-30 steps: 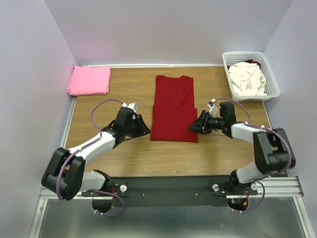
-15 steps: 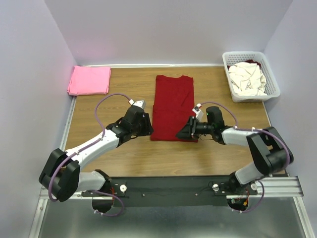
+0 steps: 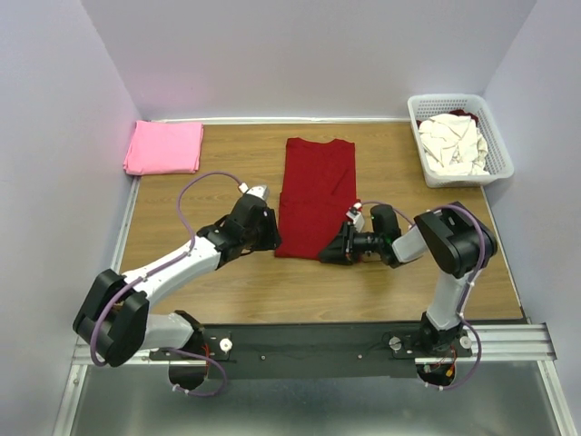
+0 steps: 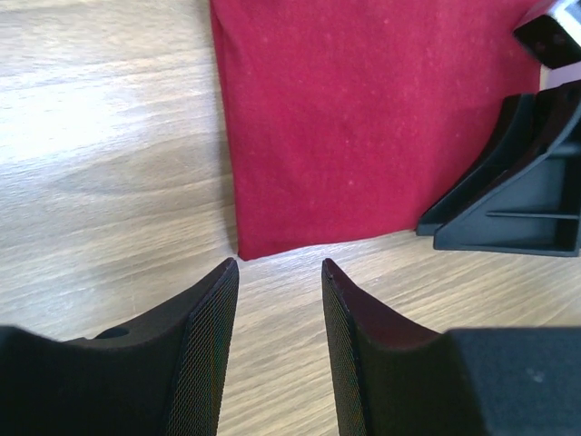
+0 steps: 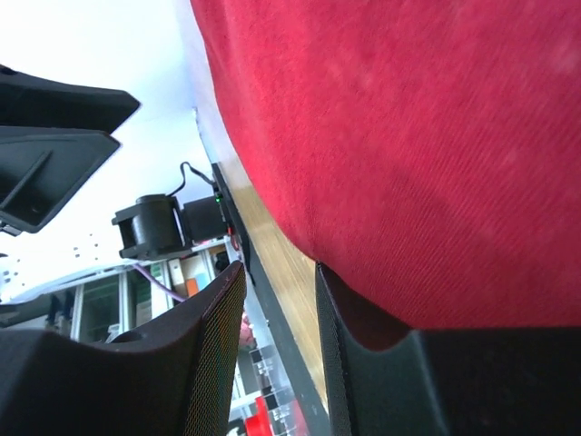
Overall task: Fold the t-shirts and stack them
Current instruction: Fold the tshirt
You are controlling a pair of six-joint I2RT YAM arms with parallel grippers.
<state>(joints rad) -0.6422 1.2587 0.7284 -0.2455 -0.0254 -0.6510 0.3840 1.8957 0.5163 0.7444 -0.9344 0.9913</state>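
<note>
My left gripper, jaws parted and empty, faces a corner of the dark red t-shirt; my right gripper, likewise parted, touches its edge.

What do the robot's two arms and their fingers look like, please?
Both the left arm and the right arm have white links joined by bulky black joints, and each trails a looping purple cable. The fingers are black wedge-shaped blades with finely meshed inner faces.

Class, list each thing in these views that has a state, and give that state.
dark red t-shirt: flat, folded into a strip.
pink t-shirt: folded, flat.
cream-white shirts: crumpled in basket.
left gripper: open, empty.
right gripper: open, at shirt's near edge.
</note>
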